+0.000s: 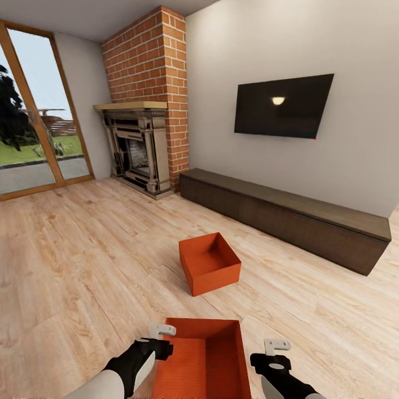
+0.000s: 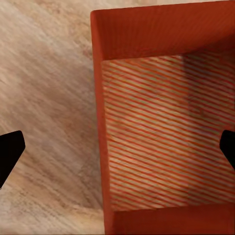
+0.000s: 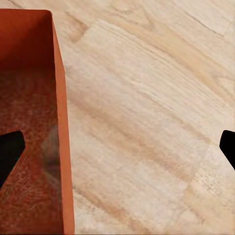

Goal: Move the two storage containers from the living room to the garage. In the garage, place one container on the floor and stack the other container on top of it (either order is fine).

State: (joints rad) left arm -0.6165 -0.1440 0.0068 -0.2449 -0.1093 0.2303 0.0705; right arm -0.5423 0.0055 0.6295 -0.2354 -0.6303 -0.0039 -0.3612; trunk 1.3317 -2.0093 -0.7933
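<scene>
Two orange-red storage containers stand on the living room's light wood floor [image 1: 83, 266], both lidless and with nothing inside. The nearer container [image 1: 206, 354] lies just in front of me between my arms; the farther container [image 1: 209, 263] sits about a container's length beyond it. My left gripper [image 1: 162, 332] is open above the near container's left wall [image 2: 100, 122], one finger over the floor and one over the ribbed bottom [image 2: 166, 122]. My right gripper [image 1: 275, 349] is open over the right wall [image 3: 61, 127], straddling it in the same way. Neither gripper holds anything.
A red brick fireplace [image 1: 141, 149] stands at the far corner, with wood-framed glass doors [image 1: 33, 127] to its left. A long low dark cabinet [image 1: 288, 216] runs along the right wall under a black TV [image 1: 282, 105]. Open plank floor lies on the left.
</scene>
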